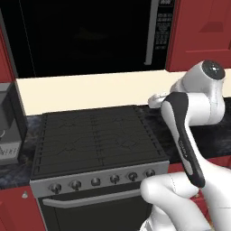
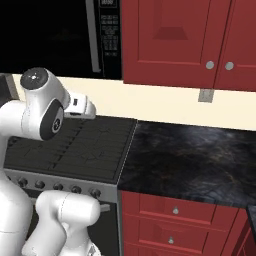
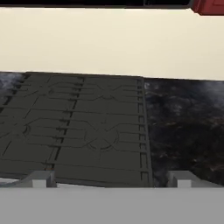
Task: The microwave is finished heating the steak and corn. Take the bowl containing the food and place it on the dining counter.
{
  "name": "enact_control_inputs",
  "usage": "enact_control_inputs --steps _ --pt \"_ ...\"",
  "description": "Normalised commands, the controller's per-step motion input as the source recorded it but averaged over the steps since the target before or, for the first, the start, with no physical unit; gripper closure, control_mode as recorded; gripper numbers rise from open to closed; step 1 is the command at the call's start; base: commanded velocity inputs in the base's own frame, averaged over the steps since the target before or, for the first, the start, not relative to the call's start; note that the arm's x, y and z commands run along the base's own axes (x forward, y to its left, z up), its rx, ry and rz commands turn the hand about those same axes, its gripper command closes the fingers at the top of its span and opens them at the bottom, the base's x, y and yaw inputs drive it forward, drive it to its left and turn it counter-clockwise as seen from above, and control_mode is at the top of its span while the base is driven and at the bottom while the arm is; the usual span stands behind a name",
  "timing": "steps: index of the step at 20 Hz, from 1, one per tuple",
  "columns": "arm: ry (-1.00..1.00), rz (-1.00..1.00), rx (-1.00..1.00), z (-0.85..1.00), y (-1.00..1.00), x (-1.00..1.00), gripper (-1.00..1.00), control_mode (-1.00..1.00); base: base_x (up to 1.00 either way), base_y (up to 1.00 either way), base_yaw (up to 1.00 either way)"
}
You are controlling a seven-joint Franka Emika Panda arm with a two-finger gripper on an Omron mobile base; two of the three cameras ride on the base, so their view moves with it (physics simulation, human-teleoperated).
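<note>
So the claw (image 3: 109, 178) is spread wide with nothing in it, both fingertips (image 3: 39, 178) poking up at the bottom of the hand view, far apart. It's aimed low, looking across the stove (image 3: 78, 131) grates toward the cream wall (image 3: 109, 39) behind. In the left base view the hand sits near the stove's far right corner, out over the dark speckled tabletop (image 2: 190, 160).

The thing that matters for the next move: the microwave (image 1: 85, 36) is above and to the left of the claw, mounted over the stove. So the claw has to go up and left. In the hand view there's just a thin dark strip of it along the top edge.

The door looks shut to me. It's a big black glass panel with a vertical handle (image 1: 151, 31) on its right side and a button panel (image 1: 163, 31) right of that. The handle runs up and down, so I'd guess that's the first thing to go for.

Bowl, steak, corn: presumably inside, but the glass is too dark to see anything through it. Red cabinets (image 2: 175, 40) sit right of the microwave.
</note>
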Motion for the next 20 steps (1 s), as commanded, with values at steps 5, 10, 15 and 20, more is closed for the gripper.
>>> enact_control_inputs --steps 5,10,15,20 --pt "-0.28 -0.04 0.0 0.61 -0.12 -0.31 -1.0 -1.0 0.0 0.0 0.0" --pt "-0.31 -0.01 0.01 0.86 -0.02 -0.22 -1.0 -1.0 0.0 0.0 0.0" --pt "-0.37 0.0 0.01 1.0 0.0 -0.03 -1.0 -1.0 0.0 0.0 0.0" --pt "-0.24 -0.01 0.0 0.61 0.0 0.35 -1.0 -1.0 0.0 0.0 0.0"
